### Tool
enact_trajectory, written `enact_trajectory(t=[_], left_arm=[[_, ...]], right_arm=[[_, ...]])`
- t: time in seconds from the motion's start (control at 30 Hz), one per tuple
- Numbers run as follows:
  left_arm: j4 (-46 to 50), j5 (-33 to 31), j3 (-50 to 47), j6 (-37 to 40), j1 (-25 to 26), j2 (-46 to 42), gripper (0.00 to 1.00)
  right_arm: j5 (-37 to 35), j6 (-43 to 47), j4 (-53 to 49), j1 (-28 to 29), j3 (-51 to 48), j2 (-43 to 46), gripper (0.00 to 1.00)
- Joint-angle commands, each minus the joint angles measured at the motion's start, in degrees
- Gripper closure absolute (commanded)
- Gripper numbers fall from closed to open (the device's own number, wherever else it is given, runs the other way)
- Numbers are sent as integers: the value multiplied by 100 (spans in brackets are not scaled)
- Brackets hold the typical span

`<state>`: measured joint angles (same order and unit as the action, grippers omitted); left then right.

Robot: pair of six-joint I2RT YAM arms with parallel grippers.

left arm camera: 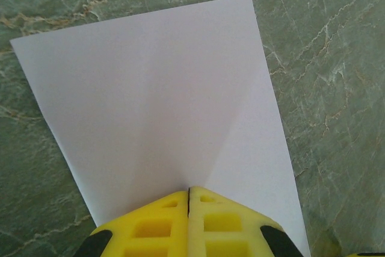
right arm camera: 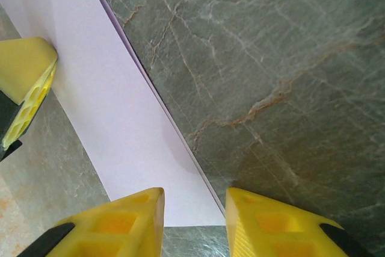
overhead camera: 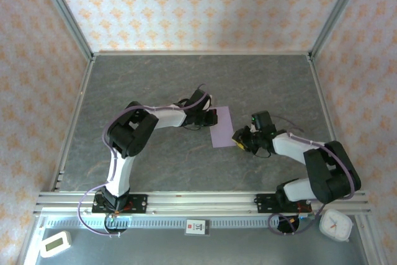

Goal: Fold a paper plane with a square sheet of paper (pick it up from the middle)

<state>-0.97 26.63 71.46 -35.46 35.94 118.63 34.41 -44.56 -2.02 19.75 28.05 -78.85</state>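
Folding step: early, I judge; the lavender sheet of paper (overhead camera: 222,127) looks doubled over, and you have no plane yet.
Paper place: flat on the table (overhead camera: 186,79), mid-table.
Left gripper (left arm camera: 189,192): clenched, tips at the paper's edge.
Right gripper (right arm camera: 194,195): jaws apart astride a corner, grasping nothing.
Next move: you probably must catch one layer only.

Table (overhead camera: 186,79) free beyond sheet (overhead camera: 222,128); L pincer (overhead camera: 211,116) blocks its left edge, R pincer (overhead camera: 239,141) its near-right corner.
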Motion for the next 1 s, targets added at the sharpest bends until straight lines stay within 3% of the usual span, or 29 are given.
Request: enact_trajectory(t=[0.0,0.43,0.7,0.97], left_arm=[[333,-157,-203,153,-33,185,100],[265,-145,-264,155,-38,197,100],[265,-141,-260,154,-35,218,100],[252,-123,-281,154,-35,222,100]], right_arm=[[91,-97,163,187,190,-169,68],[142,-104,127,212,469,-209,78],[-664,206,-825,214,403,-6,71],[-621,217,-815,286,423,-179,71]])
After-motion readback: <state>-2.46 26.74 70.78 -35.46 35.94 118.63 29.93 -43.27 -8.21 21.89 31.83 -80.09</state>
